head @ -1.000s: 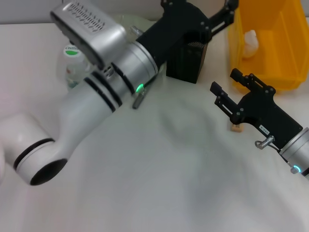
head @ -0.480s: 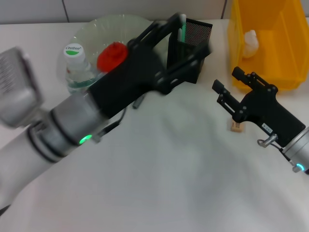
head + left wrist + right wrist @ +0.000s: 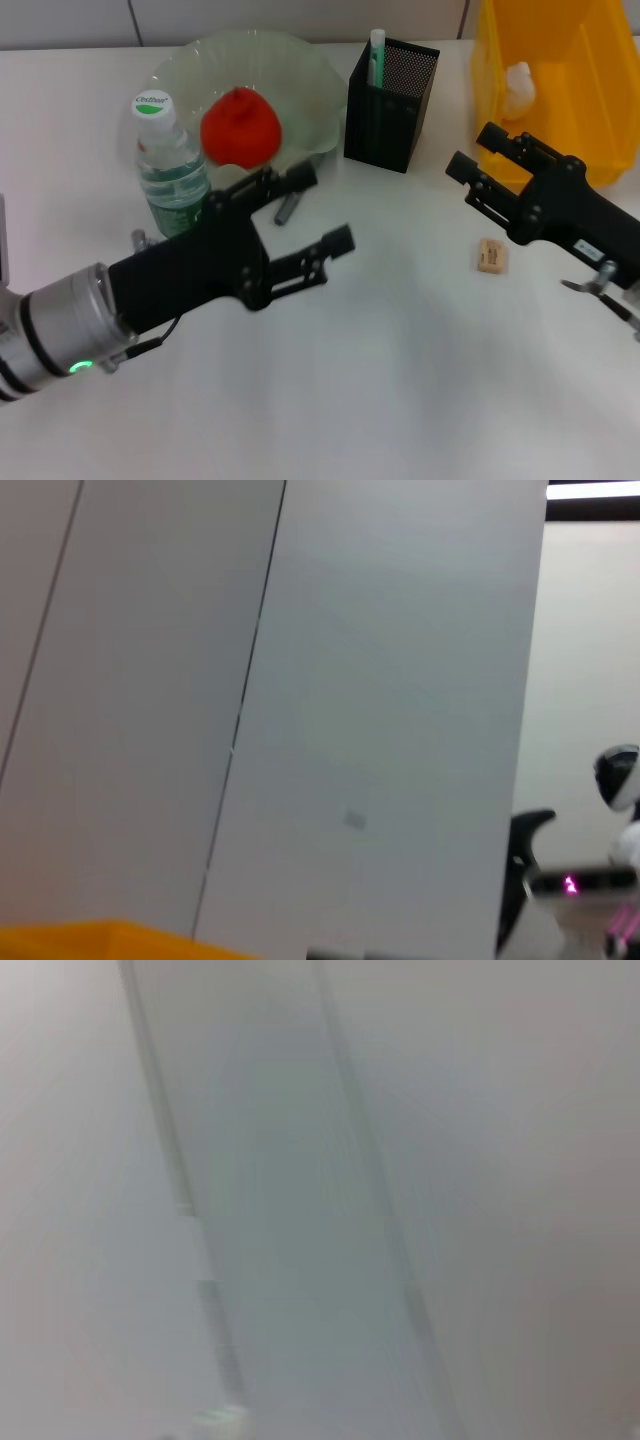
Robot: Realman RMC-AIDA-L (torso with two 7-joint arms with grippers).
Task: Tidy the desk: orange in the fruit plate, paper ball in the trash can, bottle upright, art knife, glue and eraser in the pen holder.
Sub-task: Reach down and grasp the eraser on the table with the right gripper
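One pen-like object (image 3: 288,207) (half hidden)

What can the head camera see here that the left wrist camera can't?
Only the head view shows the desk: the orange in the fruit plate, the upright bottle, the pen holder, the eraser and both open grippers, left and right. The left wrist view mostly shows a pale panelled wall. Both share the yellow trash can.

head view looks down over the desk (image 3: 400,380); left wrist faces a far wall, sharing perhaps the yellow bin (image 3: 90,938); right wrist unclear.
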